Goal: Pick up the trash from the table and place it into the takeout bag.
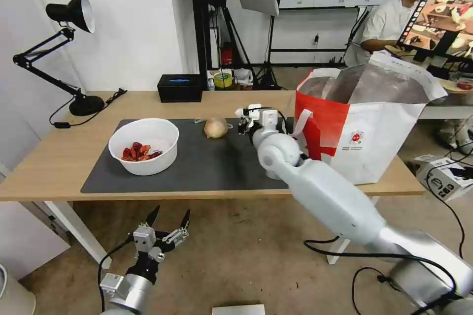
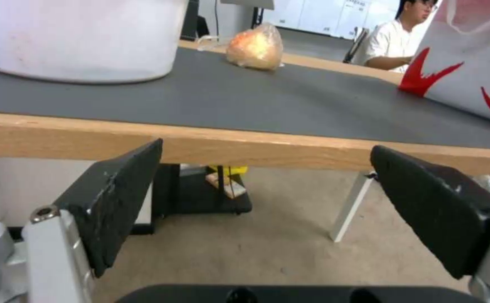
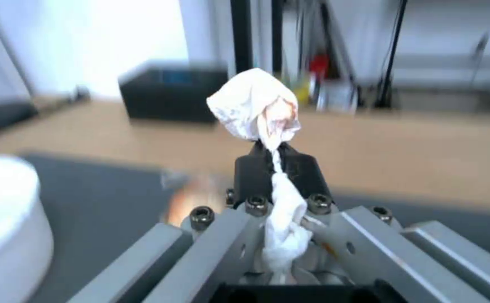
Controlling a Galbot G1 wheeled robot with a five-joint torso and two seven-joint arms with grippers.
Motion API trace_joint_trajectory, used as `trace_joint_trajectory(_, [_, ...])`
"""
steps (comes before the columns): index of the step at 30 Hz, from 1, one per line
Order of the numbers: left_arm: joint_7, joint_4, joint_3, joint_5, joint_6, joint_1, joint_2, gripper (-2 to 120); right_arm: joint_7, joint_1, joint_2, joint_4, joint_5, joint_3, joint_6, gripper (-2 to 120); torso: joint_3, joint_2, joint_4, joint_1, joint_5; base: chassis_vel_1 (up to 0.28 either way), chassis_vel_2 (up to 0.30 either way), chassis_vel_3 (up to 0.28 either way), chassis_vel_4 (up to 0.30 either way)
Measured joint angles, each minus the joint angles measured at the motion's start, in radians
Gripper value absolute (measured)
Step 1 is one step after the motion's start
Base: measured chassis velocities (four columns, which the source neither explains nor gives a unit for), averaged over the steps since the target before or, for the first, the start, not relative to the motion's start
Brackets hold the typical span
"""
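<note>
My right gripper (image 3: 273, 153) is shut on a crumpled white tissue (image 3: 256, 105), whose tail runs down between the fingers. In the head view that gripper (image 1: 245, 119) is raised over the dark mat, left of the red-and-white takeout bag (image 1: 367, 123), which stands open with its foil lining showing. On the mat sit a white bowl (image 1: 144, 145) with red shells and a beige wrapped ball (image 1: 216, 127). The ball (image 2: 255, 47) and the bowl's wall (image 2: 76, 38) also appear in the left wrist view. My left gripper (image 1: 167, 221) hangs open below the front edge of the table (image 1: 49, 167).
A black box with a blue patch (image 1: 180, 87) stands at the table's back edge. A black desk lamp (image 1: 64, 49) occupies the back left corner. A cardboard box (image 1: 446, 177) and cables lie on the floor to the right.
</note>
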Motion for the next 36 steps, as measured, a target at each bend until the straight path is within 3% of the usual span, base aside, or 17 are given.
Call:
trace_joint_trajectory(6, [-0.001, -0.004, -0.003, 0.0, 0.001, 0.003, 0.007, 100, 0.044, 0.0, -0.123, 0.143, -0.019, 0.097, 0.027, 0, 0.0, 0.0, 0.0, 0.0, 0.0001, 0.0, 0.0, 0.0, 0.0])
trace_joint_trajectory(15, [-0.005, -0.003, 0.012, -0.007, 0.009, -0.024, 0.014, 100, 0.104, 0.028, -0.259, 0.182, 0.015, 0.211, -0.004, 0, 0.0, 0.0, -0.0001, 0.0, 0.0001, 0.0, 0.0, 0.0, 0.0])
trace_joint_trajectory(21, [-0.033, -0.005, 0.032, -0.008, 0.016, -0.044, 0.013, 100, 0.137, 0.015, -0.31, 0.183, 0.018, 0.244, -0.034, 0, 0.0, 0.0, -0.0001, 0.0, 0.0, 0.0, 0.0, 0.0, 0.0])
trace_joint_trajectory(28, [-0.035, -0.005, 0.033, -0.011, 0.022, -0.046, 0.018, 100, 0.171, -0.024, -0.317, 0.178, 0.037, 0.273, -0.067, 0, 0.0, 0.0, 0.0, 0.0, 0.0, 0.0, 0.0, 0.0, 0.0])
trace_joint_trajectory(32, [-0.035, -0.005, 0.032, -0.012, 0.022, -0.046, 0.02, 100, 0.189, -0.029, -0.317, 0.183, 0.072, 0.282, -0.094, 10, 0.0, 0.0, 0.0, 0.0, -0.0001, 0.0, 0.0, 0.0, 0.0])
trace_joint_trajectory(34, [-0.035, -0.005, 0.031, -0.014, 0.024, -0.047, 0.022, 100, 0.223, -0.028, -0.317, 0.186, 0.112, 0.288, -0.118, 22, 0.0, 0.0, 0.0, 0.0, -0.0003, 0.0, 0.0, 0.0, 0.0])
trace_joint_trajectory(36, [-0.035, -0.005, 0.032, -0.014, 0.024, -0.047, 0.021, 100, 0.229, -0.027, -0.318, 0.186, 0.118, 0.289, -0.122, 28, 0.0, 0.0, 0.0, 0.0, -0.0003, 0.0, 0.0, 0.0, 0.0])
